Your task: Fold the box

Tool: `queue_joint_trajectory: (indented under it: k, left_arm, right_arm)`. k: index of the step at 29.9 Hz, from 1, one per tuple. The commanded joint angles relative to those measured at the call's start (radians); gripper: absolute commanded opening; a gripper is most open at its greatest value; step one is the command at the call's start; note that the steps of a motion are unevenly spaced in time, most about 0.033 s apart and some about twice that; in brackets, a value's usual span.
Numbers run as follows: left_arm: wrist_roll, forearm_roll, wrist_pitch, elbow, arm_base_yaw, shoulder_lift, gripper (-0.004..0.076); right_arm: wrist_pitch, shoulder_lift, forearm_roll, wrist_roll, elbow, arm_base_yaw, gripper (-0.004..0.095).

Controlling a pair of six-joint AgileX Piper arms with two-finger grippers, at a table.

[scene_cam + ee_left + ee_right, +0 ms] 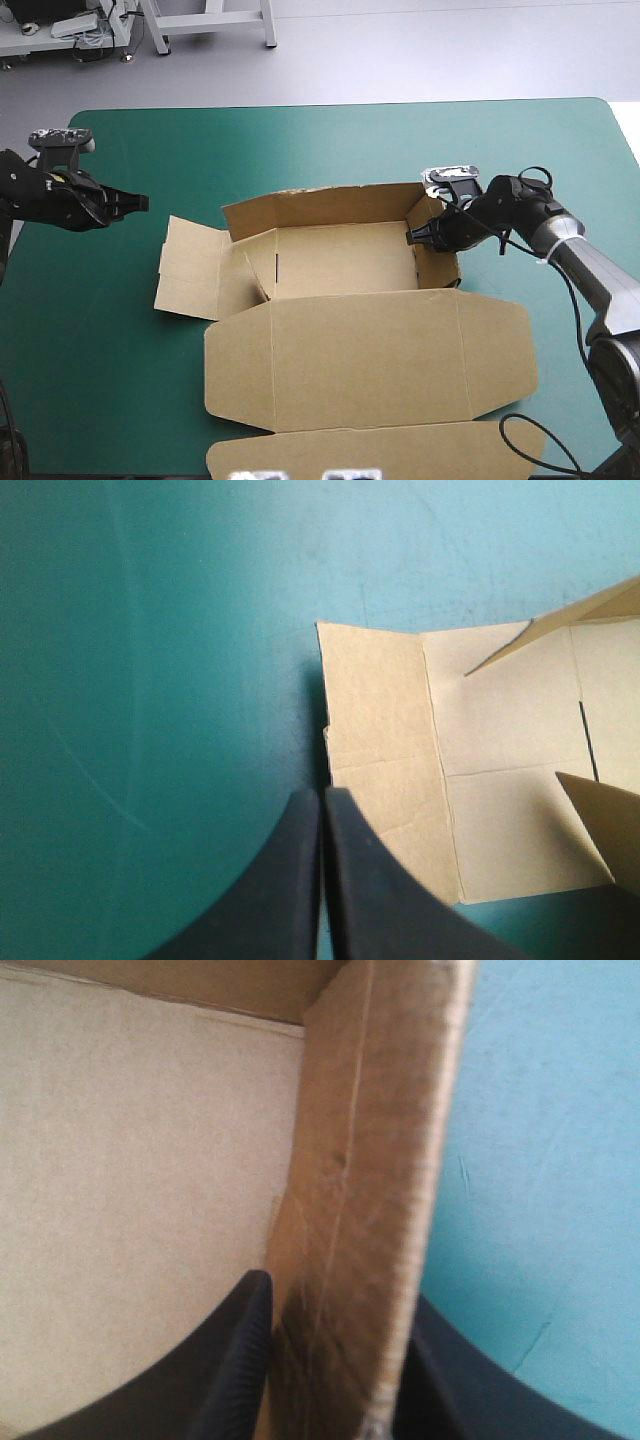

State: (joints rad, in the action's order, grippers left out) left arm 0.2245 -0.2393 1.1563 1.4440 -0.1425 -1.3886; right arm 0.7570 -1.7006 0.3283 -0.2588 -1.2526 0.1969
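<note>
Wall (pixel 440 268) of the box (pixel 340 260) is standing loosely between the fingers of the right gripper (pixel 412 236) while the left gripper (pixel 143 202), closed empty, is hovering beside the flat left flap (pixel 190 270).

The box (pixel 370 350) is plain brown board, matt and dry-looking, with a fine fibrous grain. Close up it shows scuffs, faint creases and a rough, frayed cut edge. The cover (pixel 330 140) on the table is a smooth teal-green sheet with a soft sheen and a few thin pale scratches. The fingers (pixel 385 900) of the left gripper (pixel 321 798) are black, smooth and matt, like rubber or plastic. A band (pixel 560 233) on the right arm looks like pale metal.
</note>
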Motion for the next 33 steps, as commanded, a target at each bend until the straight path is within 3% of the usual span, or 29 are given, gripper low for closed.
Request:
queue_joint_trajectory:
  k: [1, 14, 19, 24, 33]
  left_arm:
    - [0.004, -0.025, -0.032, 0.023, 0.001, 0.027, -0.0007]
    - [0.007, -0.025, -0.019, 0.023, 0.001, 0.027, -0.0007]
    - [0.007, -0.031, -0.012, 0.023, 0.001, 0.027, -0.0007]
    - [0.007, -0.056, -0.01, 0.023, 0.001, 0.027, -0.0008]
    - [0.007, -0.093, -0.007, 0.023, 0.001, 0.027, -0.0009]
  right_arm:
    - [-0.012, 0.047, -0.002, 0.0, -0.06, -0.001, 0.041]
    - [0.256, 0.141, -0.101, 0.0, -0.434, -0.001, 0.0405]
    - [0.361, 0.176, -0.102, 0.0, -0.504, -0.001, 0.0405]
    - [0.492, 0.213, -0.189, 0.037, -0.507, -0.001, 0.0405]
    - [0.492, 0.205, -0.183, 0.077, -0.416, -0.001, 0.0405]
